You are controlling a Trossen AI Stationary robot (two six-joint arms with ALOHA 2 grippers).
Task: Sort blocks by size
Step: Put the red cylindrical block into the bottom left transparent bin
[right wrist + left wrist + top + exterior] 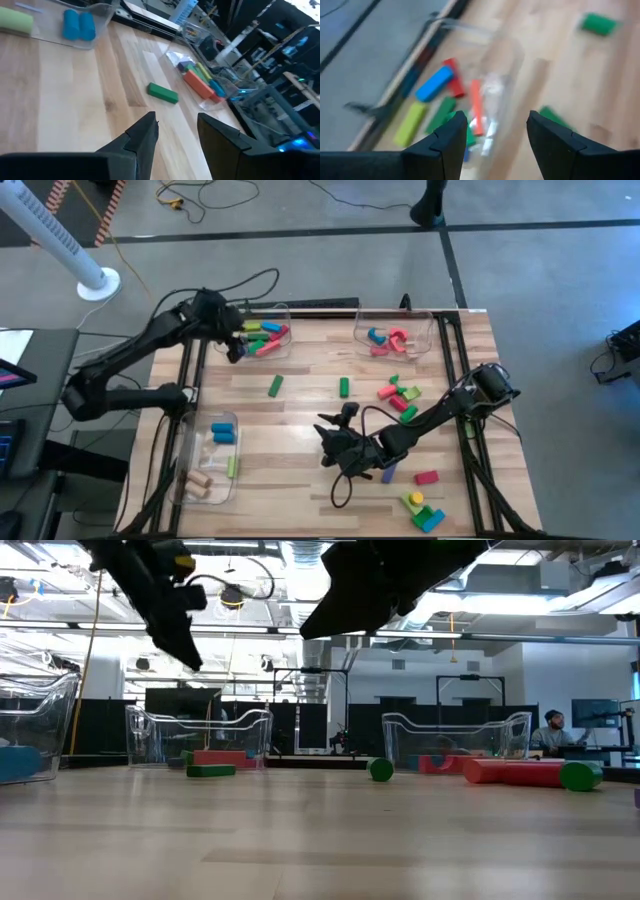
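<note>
Left gripper [236,340] hangs over the clear plastic bin at the table's far left corner [285,312], fingers [451,140] spread apart with nothing between them. Inside that bin lies a jumble of long bar blocks [262,335]: blue, red, green, yellow-green and orange. The left wrist view shows them off to the left of the gap between the fingers.

Right gripper [338,442] is above the bare wooden tabletop [290,480], near the middle front, fingers [144,136] apart and empty.

Second clear bin, far right [432,320], holds red and blue arch-shaped pieces [388,338]. Third clear bin at the near left edge [185,470] holds two blue cylinders [222,432], a yellow-green bar and plain wooden cylinders [198,483].

Loose on the table: green rectangular block [274,386] and short green cylinder [343,387] mid-table, well apart; a mixed red and green cluster [400,395] to the right; one red block [427,477] and a small yellow, green and blue group [424,512] near the front right corner.
</note>
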